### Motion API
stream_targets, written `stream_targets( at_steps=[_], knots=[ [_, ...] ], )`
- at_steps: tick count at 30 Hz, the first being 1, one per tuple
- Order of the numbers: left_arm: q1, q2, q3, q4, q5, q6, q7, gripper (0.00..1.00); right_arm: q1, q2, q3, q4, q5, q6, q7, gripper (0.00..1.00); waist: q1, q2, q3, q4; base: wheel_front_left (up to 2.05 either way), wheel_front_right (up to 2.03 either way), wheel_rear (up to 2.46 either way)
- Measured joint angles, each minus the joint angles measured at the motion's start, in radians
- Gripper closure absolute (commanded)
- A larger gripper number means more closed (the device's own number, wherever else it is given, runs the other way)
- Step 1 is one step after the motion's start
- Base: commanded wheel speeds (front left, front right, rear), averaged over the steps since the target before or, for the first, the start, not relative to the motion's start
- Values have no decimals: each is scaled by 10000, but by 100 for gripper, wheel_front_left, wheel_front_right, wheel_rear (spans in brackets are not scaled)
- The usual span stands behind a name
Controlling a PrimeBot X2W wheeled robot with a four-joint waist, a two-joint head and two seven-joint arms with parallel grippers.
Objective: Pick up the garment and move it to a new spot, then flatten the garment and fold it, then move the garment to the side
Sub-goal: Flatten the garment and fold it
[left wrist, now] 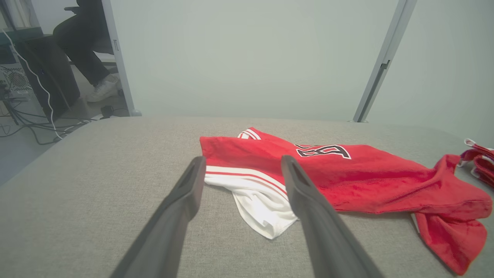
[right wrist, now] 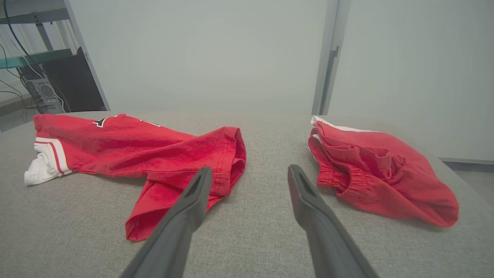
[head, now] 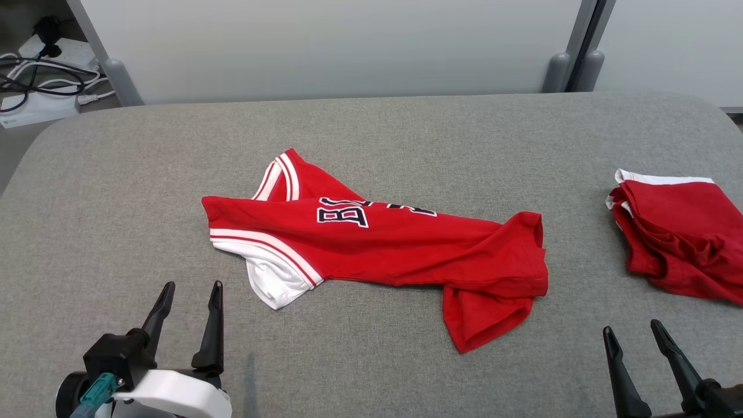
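The left hand (head: 193, 284) is hovering wide open, empty, near the red jersey (head: 395, 244), which is lying crumpled mid-way across the worktop (head: 116, 191); the right hand (head: 631, 326) is gaping too, touching nothing, between the jersey's hem and another red garment (head: 679, 244)

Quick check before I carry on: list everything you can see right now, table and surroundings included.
jersey: one, red with white trim and dark lettering, crumpled mid-table
second garment: one, red with white band, bunched at the table's right
table: one, grey fabric top
wall panels: pale grey, behind the table
cables: several, black and white, floor past the far left corner
person's foot: one, white shoe, floor beyond the table
left gripper: one, dark fingers, open, empty, near-left
right gripper: one, dark fingers, open, empty, near-right
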Motion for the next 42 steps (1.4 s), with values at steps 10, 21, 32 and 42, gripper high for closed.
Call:
stream_targets(
  at_steps=[10, 21, 32, 42],
  knots=[
    [-1, 21, -4, -109, -8, 13, 96, 0, -52, 19, 15, 4, 2, 0, 0, 0, 1, 0, 222, -91, 0, 0, 0],
    [-332, -378, -767, 546, -291, -581, 715, 0, -1501, -447, 911, 1321, 466, 2, 21, 0, 0, 0, 718, -177, 0, 0, 0],
    [-1560, -1032, -1129, 2650, -715, -1569, 688, 0, -3354, -803, 2130, 3183, 1095, 4, 19, 0, 0, 0, 1382, -306, 0, 0, 0],
    [-2705, -1371, -1214, 4084, -809, -2042, 556, 0, -4410, -972, 2895, 3710, 1377, 12, 8, 0, 0, 0, 2065, -371, 0, 0, 0]
  ],
)
